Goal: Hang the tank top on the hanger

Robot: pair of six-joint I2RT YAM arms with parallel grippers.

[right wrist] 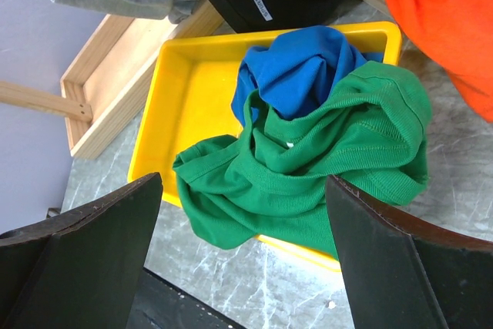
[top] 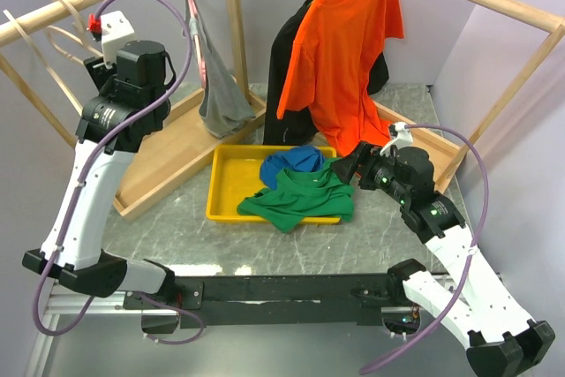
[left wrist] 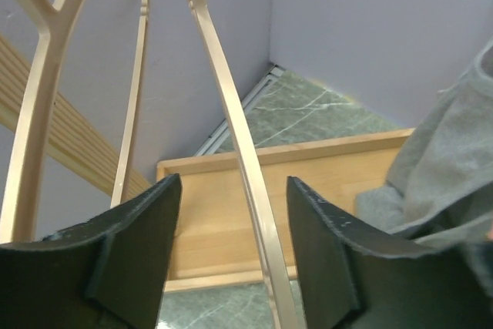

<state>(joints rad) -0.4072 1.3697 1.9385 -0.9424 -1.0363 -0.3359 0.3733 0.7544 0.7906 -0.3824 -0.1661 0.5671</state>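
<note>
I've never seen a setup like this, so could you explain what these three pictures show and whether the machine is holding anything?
These are two robot arms bolted at the near edge of a table. One picture looks down from above and behind them. The other two come from small cameras on each wrist, so the dark shapes at the bottom are that arm's own fingers.

The left hand is raised among pale wooden hangers on the rack, open, with one hanger passing between its fingers, not clamped. The right hand hovers open near the green tank top, which lies crumpled in a yellow tray, partly spilling over its edge, beside a blue garment. An orange T-shirt and a grey top hang on the rack. Nothing is held.
</note>
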